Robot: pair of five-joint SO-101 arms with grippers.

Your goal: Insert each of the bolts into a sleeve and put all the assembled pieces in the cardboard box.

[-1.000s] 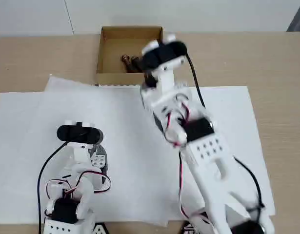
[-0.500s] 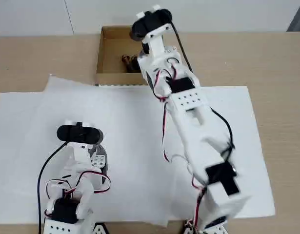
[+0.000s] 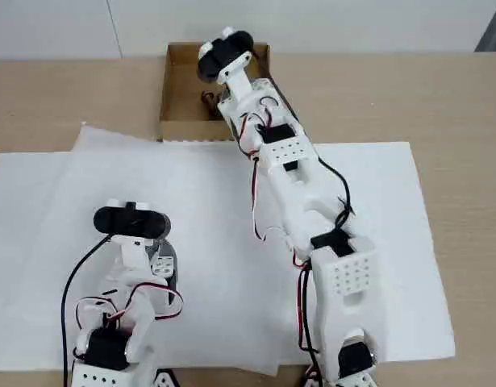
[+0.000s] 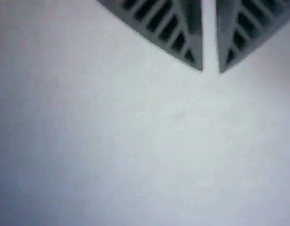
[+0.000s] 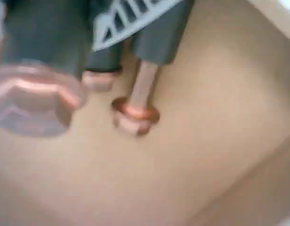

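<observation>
The cardboard box [image 3: 177,81] stands at the back of the table with dark assembled pieces [image 3: 207,98] inside. My right arm stretches over its near wall, and the wrist covers my right gripper [image 3: 221,95]. Inside the box, my right gripper [image 5: 64,42] is shut on a dark sleeve with a copper bolt head [image 5: 31,99] sticking out, close to the box floor [image 5: 206,108]. Two more sleeved bolts [image 5: 135,113] lie beside it. My left gripper [image 3: 163,266] rests near the front left on the white paper [image 4: 135,155], and my left gripper [image 4: 209,66] is shut with nothing in it.
A large sheet of white paper [image 3: 110,185] covers the middle of the wooden table [image 3: 441,97]. The box walls [image 5: 258,183] rise around the right gripper. The right arm's body lies across the paper from the front edge to the box.
The right arm has stretched forward and to the left, carrying its wrist from above the box's near right corner down into the box. The left arm has not moved.
</observation>
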